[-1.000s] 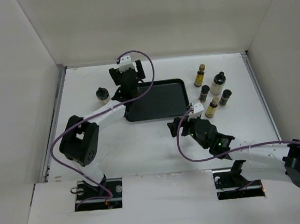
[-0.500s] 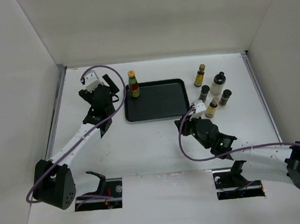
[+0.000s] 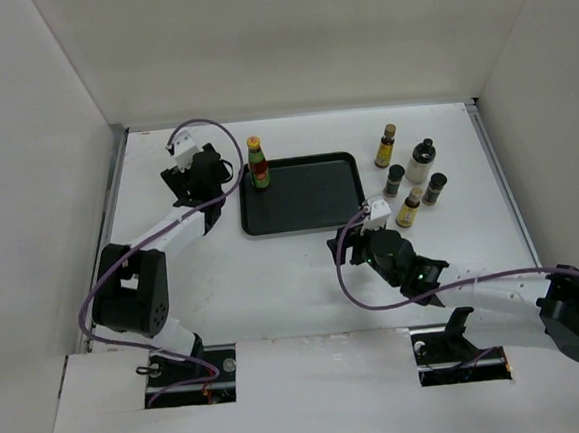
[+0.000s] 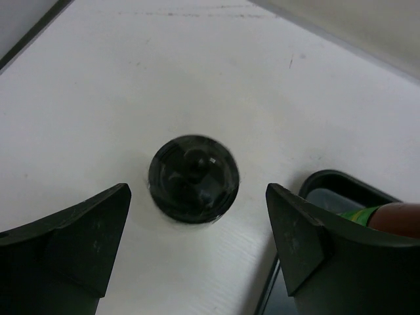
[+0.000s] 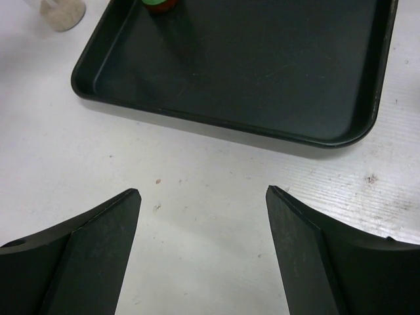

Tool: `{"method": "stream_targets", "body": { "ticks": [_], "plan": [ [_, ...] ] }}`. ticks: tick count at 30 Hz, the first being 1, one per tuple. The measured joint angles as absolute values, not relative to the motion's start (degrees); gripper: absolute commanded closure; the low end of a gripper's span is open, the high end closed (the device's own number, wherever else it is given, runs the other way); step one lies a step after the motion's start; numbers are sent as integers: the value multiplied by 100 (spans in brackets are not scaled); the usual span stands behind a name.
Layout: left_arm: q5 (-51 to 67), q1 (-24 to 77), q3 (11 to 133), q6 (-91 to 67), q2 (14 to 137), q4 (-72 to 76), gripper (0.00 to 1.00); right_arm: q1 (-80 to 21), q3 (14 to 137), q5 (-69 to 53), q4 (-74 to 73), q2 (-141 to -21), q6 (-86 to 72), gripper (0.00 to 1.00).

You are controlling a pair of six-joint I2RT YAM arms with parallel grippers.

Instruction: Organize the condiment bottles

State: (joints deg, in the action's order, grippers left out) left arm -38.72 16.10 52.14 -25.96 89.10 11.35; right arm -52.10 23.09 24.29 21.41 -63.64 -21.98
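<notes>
Left pincer [image 4: 197,191] wide open above dark-capped jar [image 4: 193,178] on table [image 3: 274,268] left of tray [image 3: 308,200], right pincer [image 5: 203,193] wide and empty, red bottle [image 3: 257,164] in tray corner, five bottles [image 3: 422,161] grouped right of the tray.

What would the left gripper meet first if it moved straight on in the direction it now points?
The dark-capped jar: its cap sits straight ahead, centred between the sides of the open left gripper. The gap to it is unclear.

Bright, even light, soft shadows; dark-capped jar [image 4: 193,178] slightly blurred.
</notes>
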Motion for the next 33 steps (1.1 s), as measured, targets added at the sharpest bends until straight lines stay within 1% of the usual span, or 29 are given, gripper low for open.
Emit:
{"method": "stream_targets", "body": {
  "ticks": [4,9,11,13,14,16,17,19,21,24,30,33],
  "plan": [
    [-3817,1481,5680,-2591,9286,1129,17,-5216,2322,2429,2145,-6416,-2182,16],
    [-3793,1330,5905,-2591,9688,976,17,-5218,2322,2429,2145,-6416,-2180,15],
    [-3789,1313,5909,-2591,9782,908,20,-5218,2322,2429,2145,-6412,-2180,14],
    [-3780,1315,5929,-2591,9889,862,29,-5218,2322,2432,2145,-6405,-2182,14],
    [-3763,1315,5942,-2591,9946,854,38,-5218,2322,2432,2145,-6394,-2180,14],
    [-3750,1317,5944,-2580,9990,829,49,-5218,2322,2432,2145,-6361,-2180,14],
    [-3743,1317,5944,-2574,9992,827,54,-5218,2322,2429,2145,-6344,-2180,14],
    [-3747,1319,5944,-2574,9988,816,59,-5218,2322,2432,2147,-6324,-2182,14],
    [-3758,1358,5883,-2596,9922,821,60,-5218,2322,2432,2145,-6307,-2182,14],
    [-4003,1562,5507,-2593,9498,768,60,-5218,2322,2432,2145,-6302,-2180,14],
    [-4434,2598,4858,-2523,8001,755,59,-5218,2322,2434,2145,-6302,-2180,14],
    [-4504,3004,4696,-2506,7524,895,59,-5218,2322,2436,2145,-6296,-2182,15]
  ]
}}
